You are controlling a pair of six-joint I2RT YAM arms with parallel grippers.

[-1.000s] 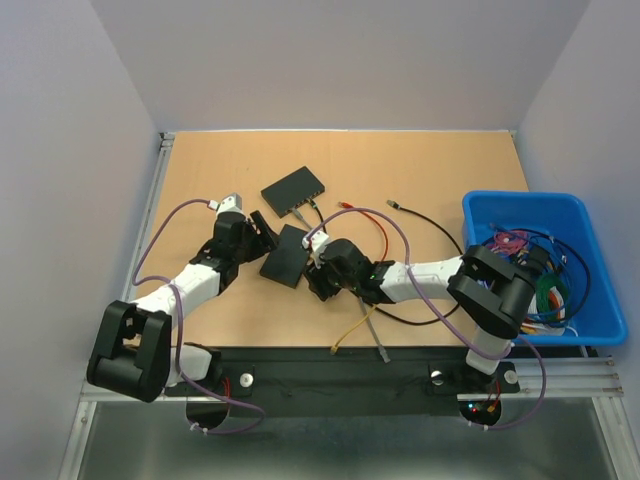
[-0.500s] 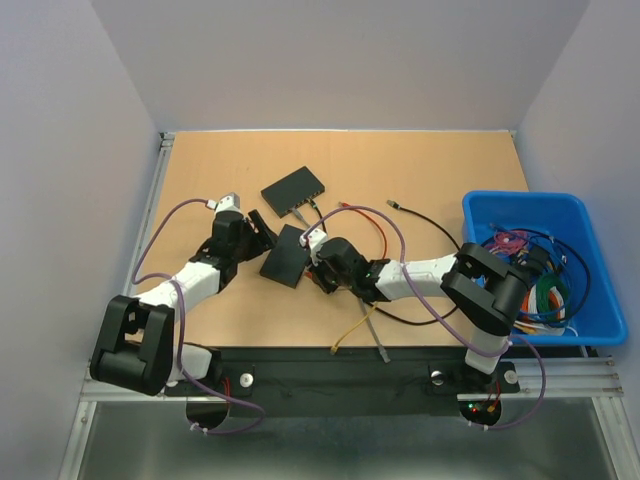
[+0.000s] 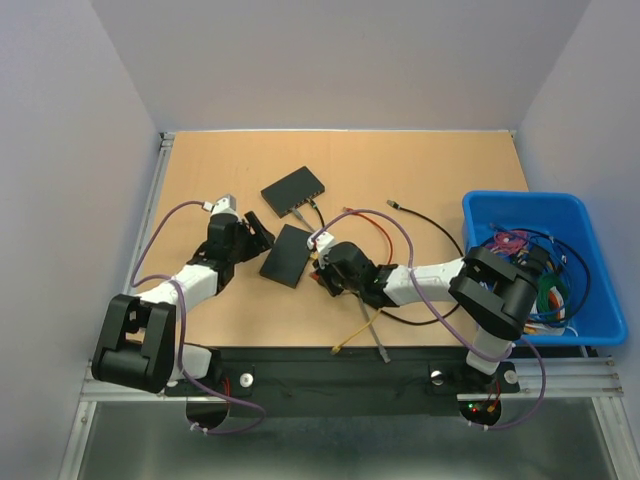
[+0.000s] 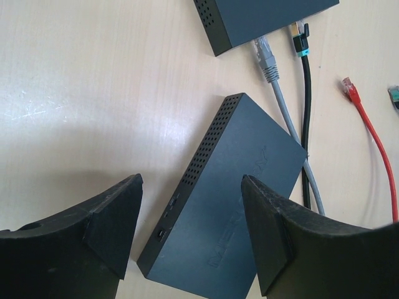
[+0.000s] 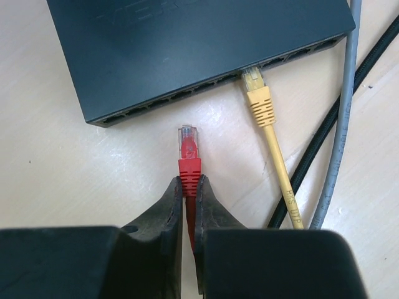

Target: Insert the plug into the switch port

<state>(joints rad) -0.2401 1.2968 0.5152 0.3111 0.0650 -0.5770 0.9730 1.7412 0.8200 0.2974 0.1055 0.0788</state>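
The dark grey switch [image 3: 285, 256] lies flat mid-table, and its row of ports [image 5: 162, 103] faces my right gripper. A yellow plug [image 5: 254, 81] sits in one port. The red plug [image 5: 188, 148] lies on the table with its clear tip aimed at the ports, a short gap away. My right gripper [image 5: 189, 182] [image 3: 322, 268] is shut on the red plug's ribbed boot. My left gripper [image 4: 190, 180] [image 3: 257, 228] is open, its fingers [image 4: 112, 215] above the table just left of the switch [image 4: 243, 199] without touching it.
A second switch [image 3: 294, 190] [image 4: 262, 18] lies farther back with a grey cable [image 4: 268, 62] and a black cable [image 4: 304, 56] plugged in. Both run past the right of the near switch. A blue bin [image 3: 520, 212] of cables stands at the right.
The right gripper's jaws have closed onto the red plug's boot. The right wrist shifted slightly toward the table's near edge. The left gripper stayed open beside the switch.
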